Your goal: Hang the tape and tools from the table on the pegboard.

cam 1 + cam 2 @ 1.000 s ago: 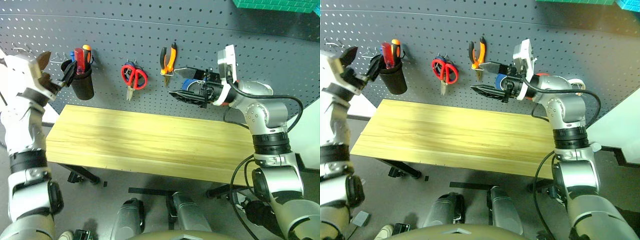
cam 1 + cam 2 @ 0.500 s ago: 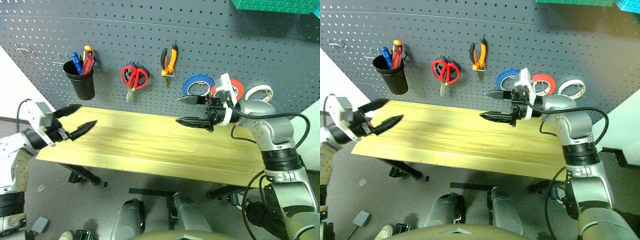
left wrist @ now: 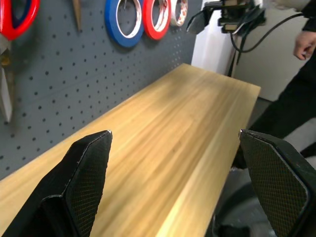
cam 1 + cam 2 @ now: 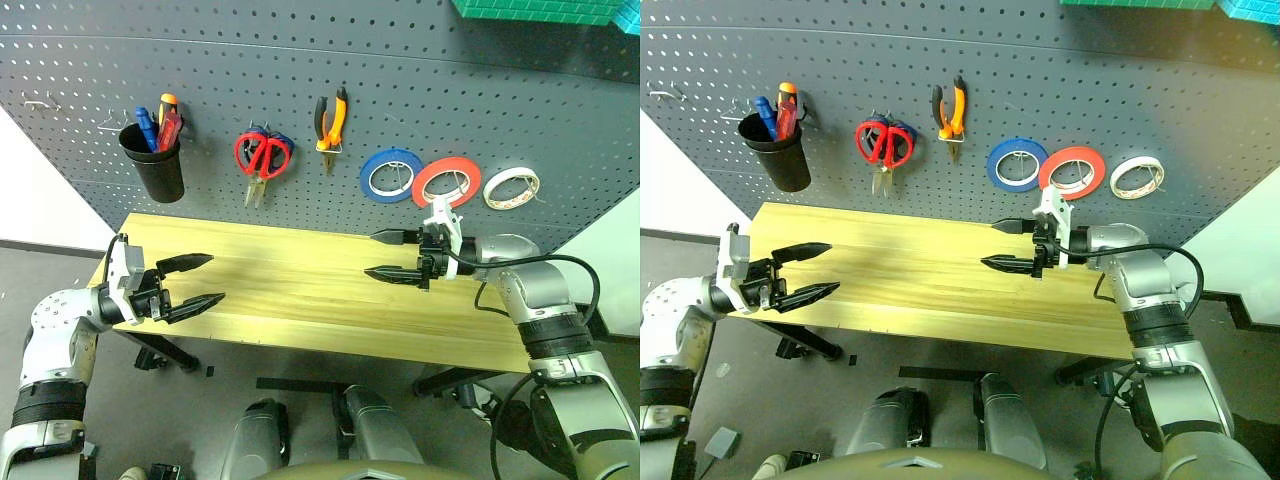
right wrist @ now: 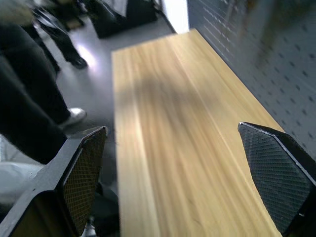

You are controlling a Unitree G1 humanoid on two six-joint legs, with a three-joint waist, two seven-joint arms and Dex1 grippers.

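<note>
Pegboard (image 4: 300, 60) with every task item hung on it, above the bare tabletop (image 4: 300, 290). From left to right: a black cup (image 4: 155, 165) holding the red-handled screwdriver (image 4: 170, 125) among blue and orange ones, their shafts hidden inside the cup; red-handled scissors (image 4: 262, 155) overlapping a blue-handled pair behind, largely concealed; pliers (image 4: 333, 118); a blue roll (image 4: 388, 175); a red-orange roll (image 4: 446, 182); the whitish tape (image 4: 511, 187) at far right. Left gripper (image 4: 195, 280) at the near-left tabletop edge and right gripper (image 4: 390, 255) over the right half, both released, fingers spread, grasping nothing. A person's dark-clothed legs (image 5: 29, 98), cut off by the frame, appear in the right wrist view.
</note>
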